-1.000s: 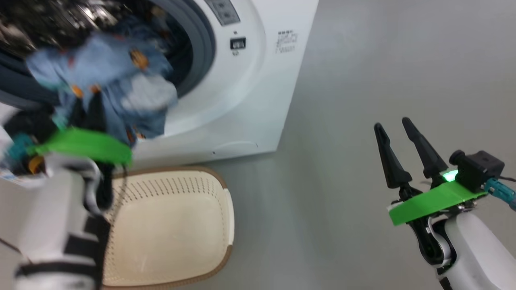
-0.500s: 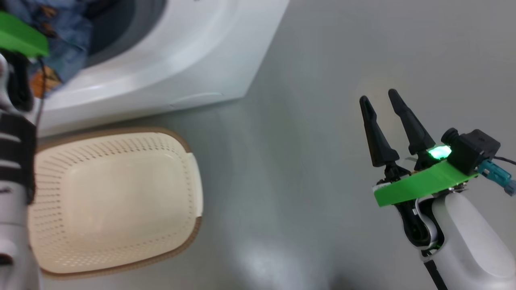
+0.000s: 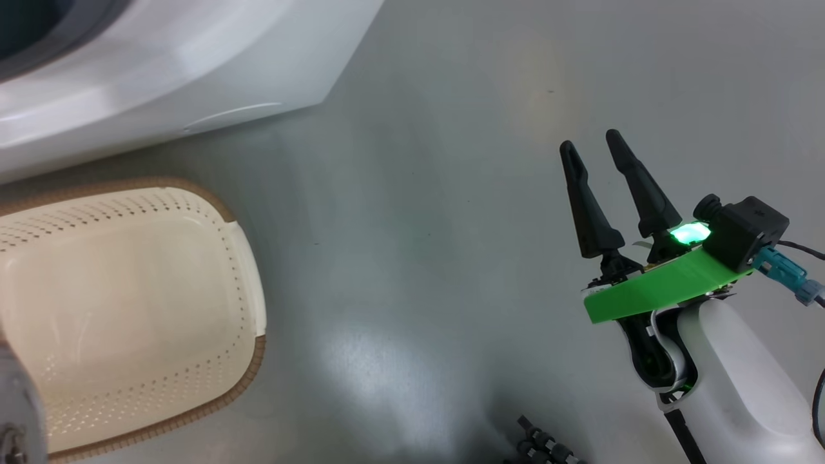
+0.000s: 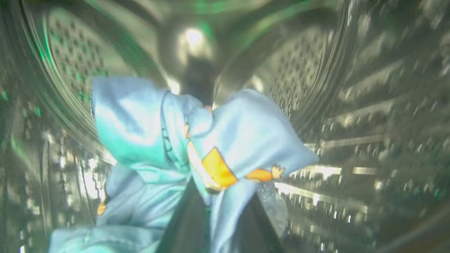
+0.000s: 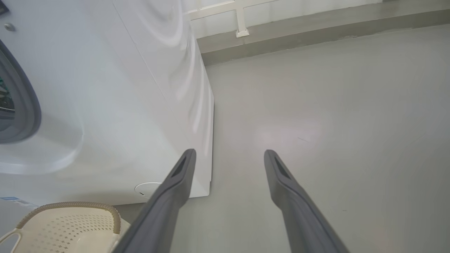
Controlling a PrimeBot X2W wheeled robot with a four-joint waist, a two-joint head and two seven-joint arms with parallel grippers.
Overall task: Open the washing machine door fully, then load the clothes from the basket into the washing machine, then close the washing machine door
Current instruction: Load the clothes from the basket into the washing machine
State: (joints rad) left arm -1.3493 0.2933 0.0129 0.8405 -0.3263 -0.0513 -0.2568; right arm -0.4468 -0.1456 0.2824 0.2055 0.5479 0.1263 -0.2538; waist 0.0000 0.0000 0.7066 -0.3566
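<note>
You would have found the clothes (image 4: 168, 140) inside the perforated steel drum (image 4: 302, 59) of the washing machine (image 3: 161, 71). They were light blue fabric, bunched into two raised folds, with an orange figure printed low on the front fold. The machine stood as a white box on the grey floor (image 3: 451, 193), its grey rubber ring (image 5: 24, 105) curving around the opening. The basket (image 3: 248, 283) sat upright on the floor just in front of the machine's lower corner: cream, with perforated sides, a brown woven-look rim and its bare bottom showing.
</note>
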